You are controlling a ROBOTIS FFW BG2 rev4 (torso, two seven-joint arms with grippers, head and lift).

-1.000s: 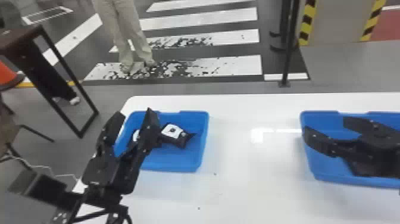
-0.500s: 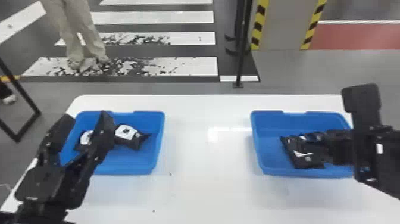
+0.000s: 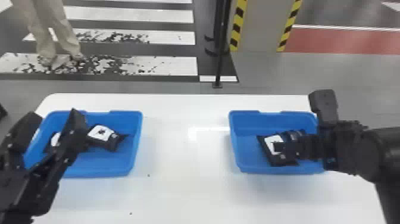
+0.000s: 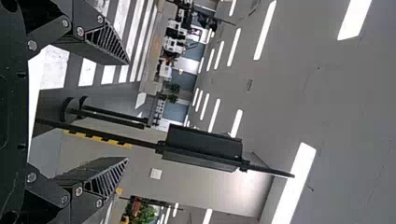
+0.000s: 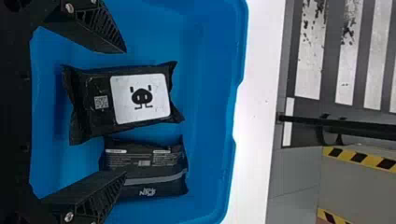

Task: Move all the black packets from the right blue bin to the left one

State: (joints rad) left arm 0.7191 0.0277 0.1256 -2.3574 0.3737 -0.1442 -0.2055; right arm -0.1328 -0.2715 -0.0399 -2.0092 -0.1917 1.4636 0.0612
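In the head view my right gripper [image 3: 283,143] is over the right blue bin [image 3: 235,156], at a black packet with a white label [image 3: 269,141]. The right wrist view has the right gripper [image 5: 125,112] open, its fingers either side of that labelled packet [image 5: 98,121]. Beside it lies a second black packet [image 5: 149,161], partly behind one finger. My left gripper [image 3: 54,114] stands parked and open in front of the left blue bin [image 3: 137,140]; the left wrist view shows the left gripper [image 4: 127,111] with nothing between its fingers. Two packets [image 3: 101,133] [image 3: 54,139] lie in the left bin, one largely hidden.
Both bins stand on a white table [image 3: 184,166], with a wide stretch of tabletop between them. Beyond the far edge, a black pole [image 3: 221,59] rises from the floor, and a person's legs are farther back left.
The head view has turned to the right. My right gripper has shifted rightward relative to the right bin and turned, coming over the packets there. The left gripper holds its place by the left bin.
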